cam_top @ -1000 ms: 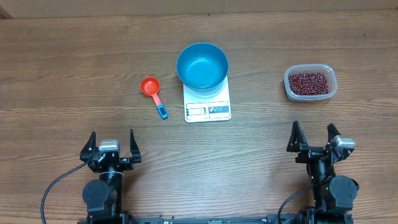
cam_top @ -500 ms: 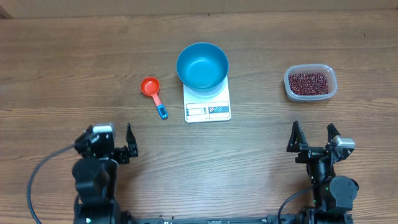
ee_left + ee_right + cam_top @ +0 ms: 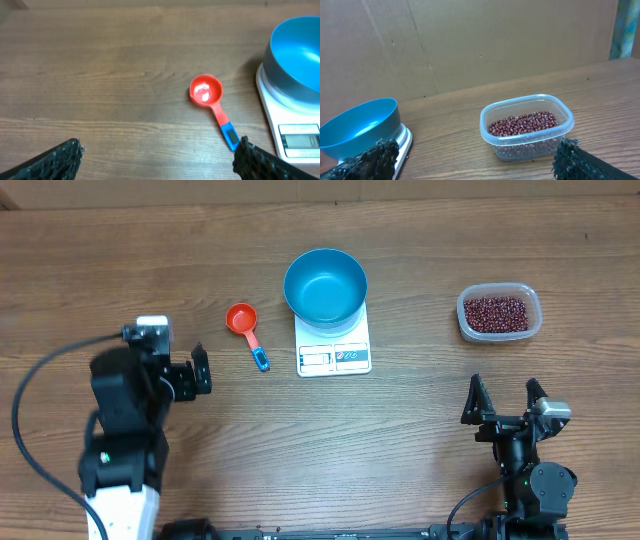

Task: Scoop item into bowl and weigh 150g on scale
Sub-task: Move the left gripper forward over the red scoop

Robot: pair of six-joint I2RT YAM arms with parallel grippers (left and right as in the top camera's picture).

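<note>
Left pincer [image 3: 160,150] is spread wide and grasps nothing; the red plastic scoop with blue handle tip [image 3: 212,102] lies ahead, and the deep blue bowl [image 3: 300,55] sits on the flat white scale [image 3: 295,145] ahead-right. My right pincer [image 3: 504,392] is equally released, with the dark red-brown beans [image 3: 495,312] in a clear plastic tub [image 3: 466,328] ahead of it.

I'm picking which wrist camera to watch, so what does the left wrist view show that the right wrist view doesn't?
Only the left wrist view shows the scoop, lying empty beside the scale, and the scale's display. Only the right wrist view shows the tub of beans and the cardboard wall behind it. Both show the bowl sitting on the scale, and the wooden table.
</note>
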